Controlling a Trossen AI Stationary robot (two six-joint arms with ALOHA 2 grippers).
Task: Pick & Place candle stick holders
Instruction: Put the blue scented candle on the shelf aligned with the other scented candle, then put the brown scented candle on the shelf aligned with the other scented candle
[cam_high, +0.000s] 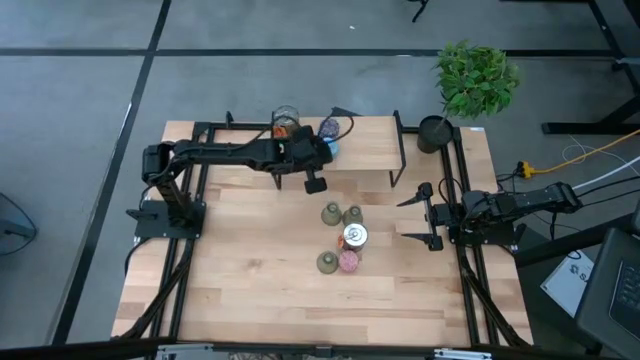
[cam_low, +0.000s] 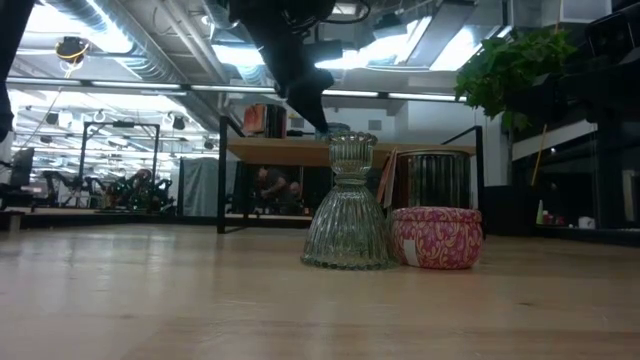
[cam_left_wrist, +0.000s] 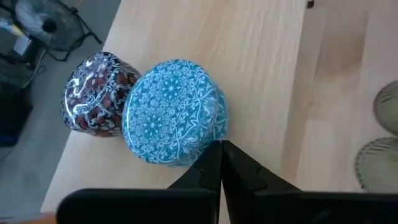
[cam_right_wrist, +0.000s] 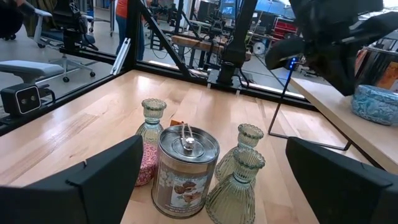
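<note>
On the raised shelf (cam_high: 360, 160) at the table's back stand a silvery can (cam_high: 285, 123), a purple speckled holder (cam_high: 328, 128) and a blue one (cam_left_wrist: 174, 112), the last two touching side by side. My left gripper (cam_left_wrist: 221, 165) is shut, its tips beside the blue holder's side. On the table stand three olive-green vase holders (cam_high: 330, 213) (cam_high: 352, 215) (cam_high: 326, 262), a silvery can (cam_right_wrist: 185, 168) and a pink holder (cam_low: 436, 237). My right gripper (cam_high: 425, 215) is open and empty to their right. My left gripper's shut fingertips (cam_left_wrist: 214, 155) stand right at the blue holder's side wall (cam_left_wrist: 205, 146), slanting down from above the shelf. I cannot tell whether they touch it. The holder stands upright on the shelf.
A black pot with a green plant (cam_high: 470, 85) stands at the back right corner. The shelf's black legs (cam_high: 398, 150) rise from the table. Bare wood lies at the table's near side and left (cam_high: 240, 280).
</note>
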